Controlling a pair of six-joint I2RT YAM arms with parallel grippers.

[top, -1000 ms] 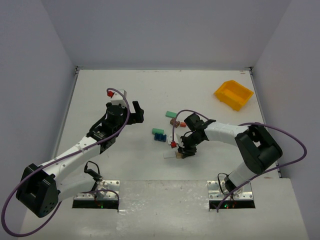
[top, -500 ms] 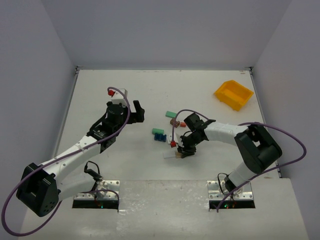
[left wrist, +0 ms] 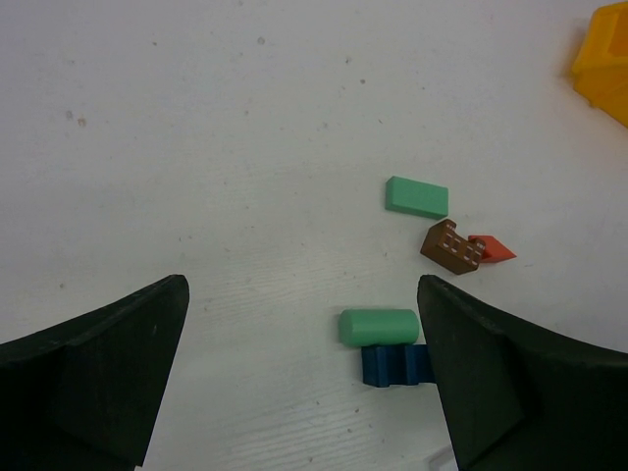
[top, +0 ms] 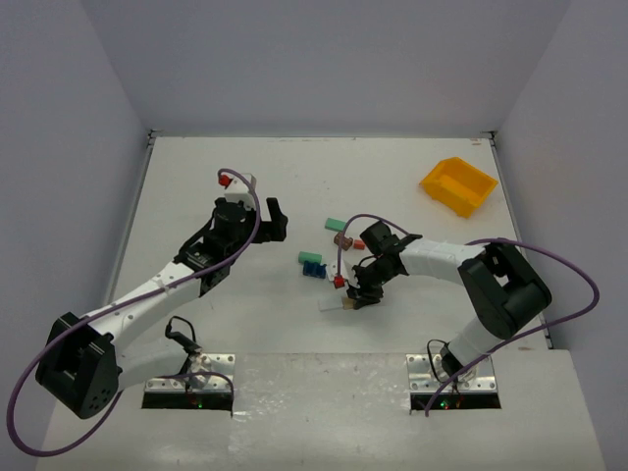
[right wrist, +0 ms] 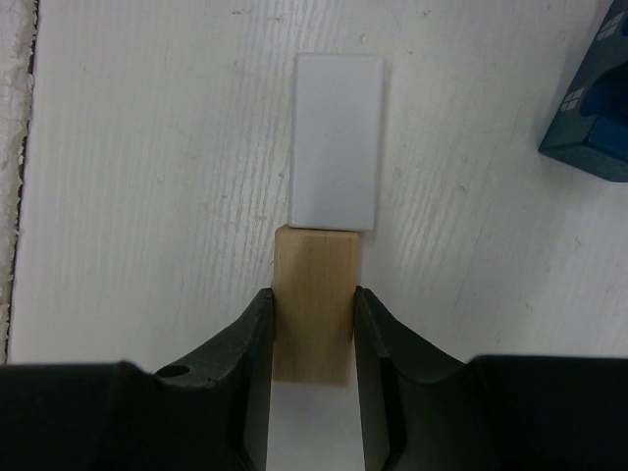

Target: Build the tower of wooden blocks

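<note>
— What have the right jaws got?
— A tan wooden block (right wrist: 316, 265), pinched on both sides above the white counter (right wrist: 147, 196).
— And beyond it?
— A pale flat plank (right wrist: 337, 142) at twelve o'clock, its near end meeting the block. A blue block (right wrist: 599, 137) sits at two o'clock, cut off by the edge.

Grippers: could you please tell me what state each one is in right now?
Left gripper: open, holding nothing.
Right gripper: closed on the tan wooden block.
</note>
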